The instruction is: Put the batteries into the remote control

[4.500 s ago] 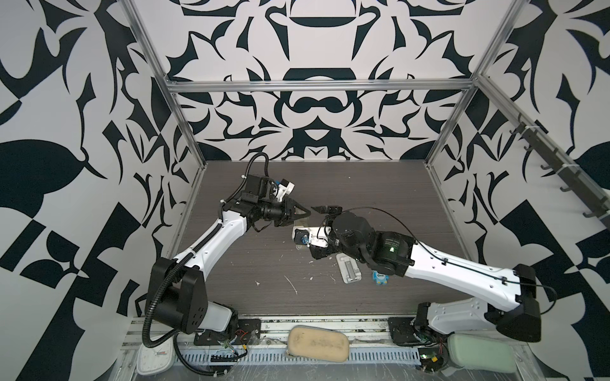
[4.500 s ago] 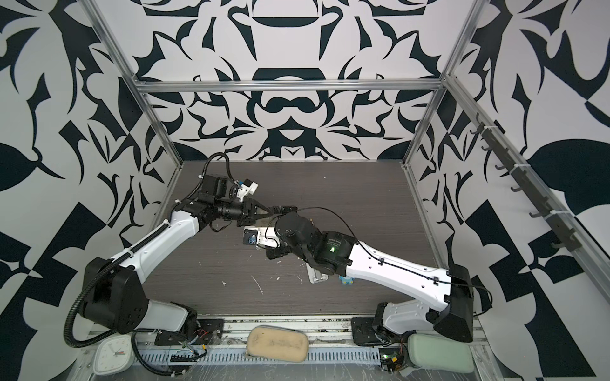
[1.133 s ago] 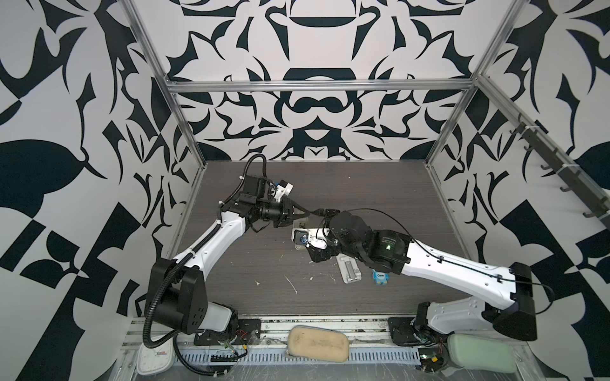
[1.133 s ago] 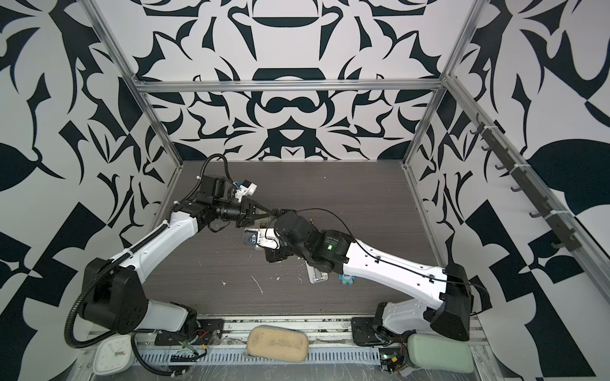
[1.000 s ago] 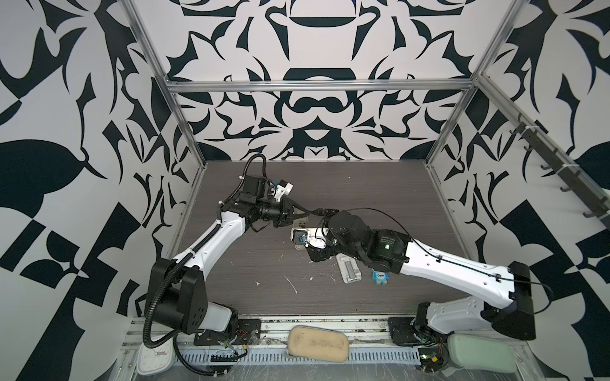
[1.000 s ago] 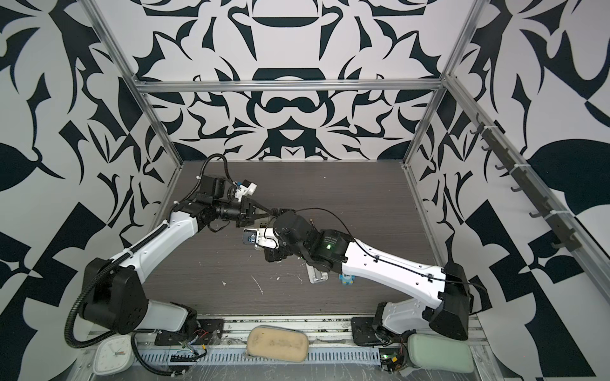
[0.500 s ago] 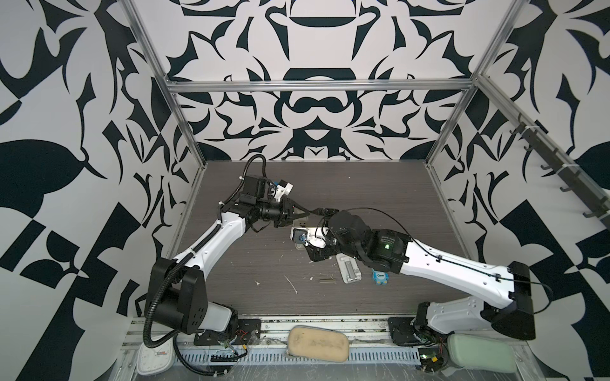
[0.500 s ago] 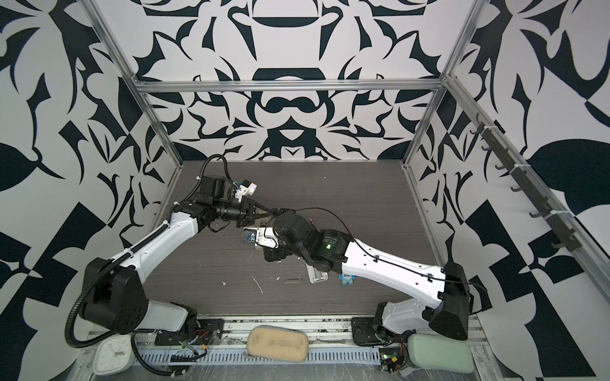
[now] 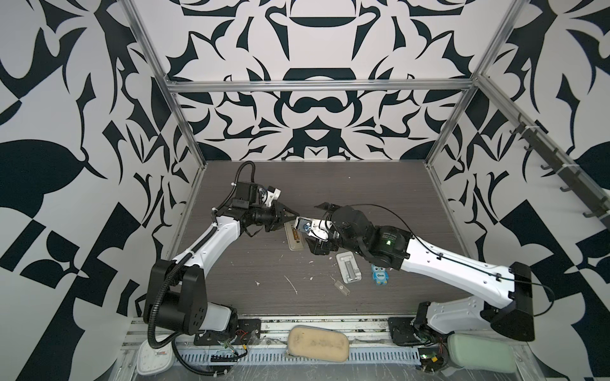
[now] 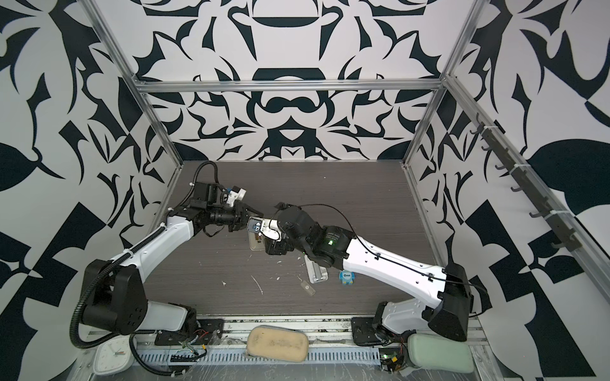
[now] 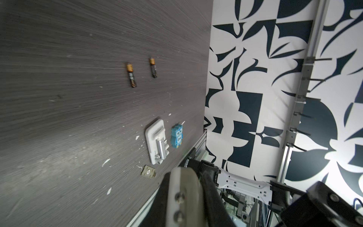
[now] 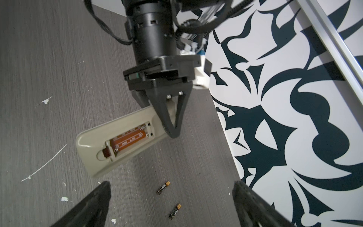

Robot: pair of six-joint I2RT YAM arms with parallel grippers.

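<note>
The remote control (image 12: 117,145) faces back-up, its open battery bay (image 12: 127,140) showing an orange-brown inside. My left gripper (image 12: 172,127) is shut on one short end of it. In both top views the remote control (image 9: 294,237) (image 10: 255,242) lies between the two arms at mid-table. Two batteries (image 12: 163,187) (image 12: 175,211), dark with gold ends, lie apart on the table beside the remote control, also seen in the left wrist view (image 11: 131,75) (image 11: 153,67). My right gripper (image 12: 170,198) hangs open above them, holding nothing. In both top views the right arm hides the batteries.
A white ribbed stand (image 9: 349,269) and a blue owl figure (image 9: 379,274) sit under the right forearm. A small flat grey cover piece (image 9: 341,290) lies nearer the front edge. White flecks dot the dark table (image 9: 264,270). Patterned walls close three sides.
The right gripper has stayed nearly in place since the earliest frames. The left gripper keeps its hold and has moved slightly down and to the left.
</note>
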